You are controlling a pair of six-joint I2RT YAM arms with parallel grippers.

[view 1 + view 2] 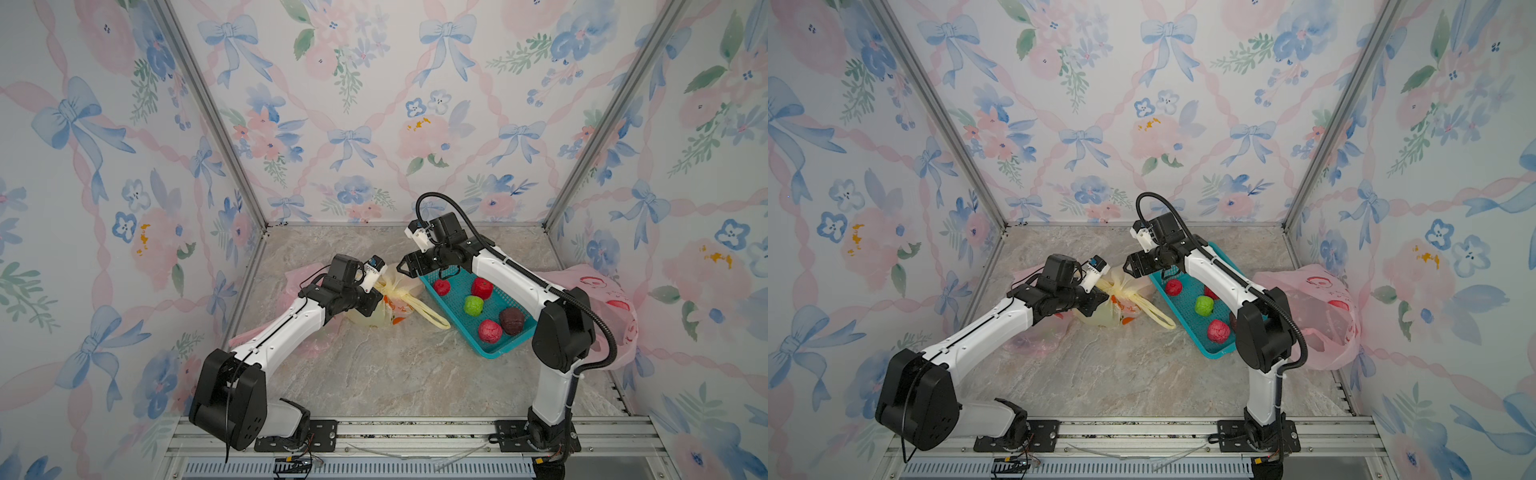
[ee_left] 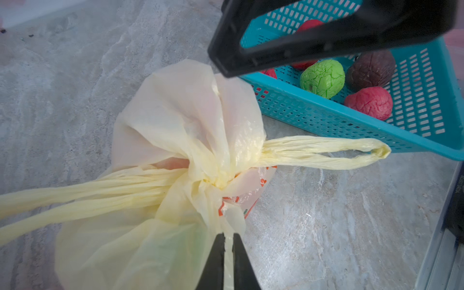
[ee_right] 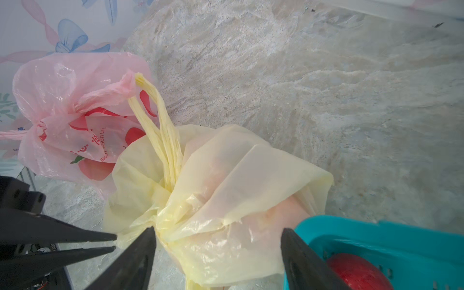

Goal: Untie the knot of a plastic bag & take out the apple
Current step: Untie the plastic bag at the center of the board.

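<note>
Mid-frame in both top views, left of the teal slotted basket (image 1: 492, 354), sits the pale yellow thin plastic bag (image 1: 386, 312). The left gripper (image 2: 228, 237) pinches its film beside the knot (image 2: 217, 181). The right gripper (image 3: 217, 229) gapes above. Better to anchor firmly, then tug the handle loop (image 2: 326, 153). I can't make out the apple through the film.
</note>
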